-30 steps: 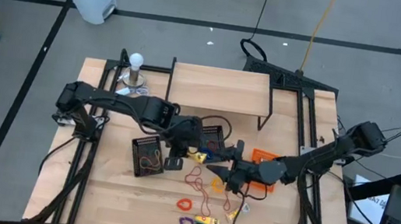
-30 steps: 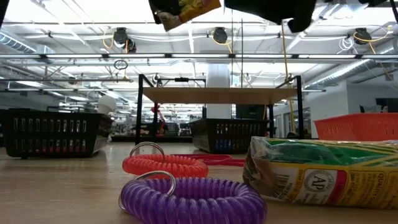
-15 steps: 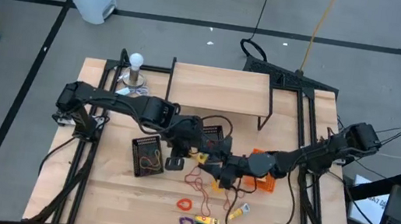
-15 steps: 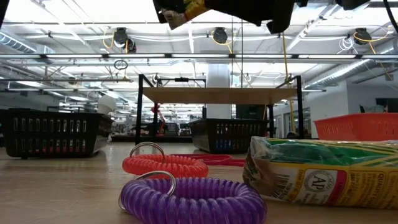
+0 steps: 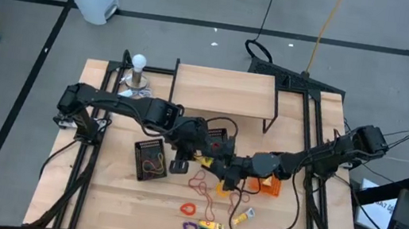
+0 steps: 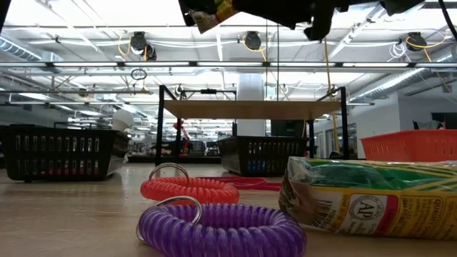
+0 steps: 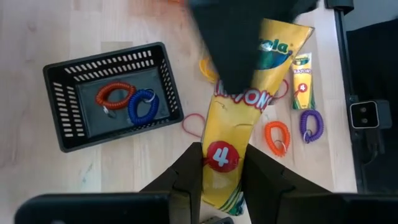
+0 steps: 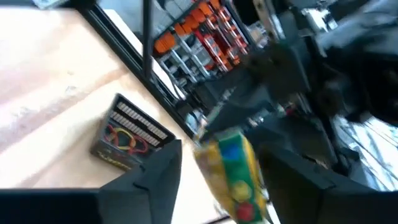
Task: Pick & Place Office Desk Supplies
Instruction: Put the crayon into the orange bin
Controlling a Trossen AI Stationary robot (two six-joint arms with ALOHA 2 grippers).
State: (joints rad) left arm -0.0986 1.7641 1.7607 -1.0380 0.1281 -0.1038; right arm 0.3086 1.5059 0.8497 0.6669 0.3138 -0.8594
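Where it sits, black basket (image 7: 112,96) holds coils (image 7: 127,102).

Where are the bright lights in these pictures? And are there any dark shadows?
Low view: ceiling lights glare white across the top, far behind the purple coil. High view: the light is even, with no hard shadows on the table. Left wrist view: the crayon pack between the left fingers is well lit and shows no glare.

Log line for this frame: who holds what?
left gripper: shut on crayon pack, lifted | right gripper: open around pack's far end | handover pending
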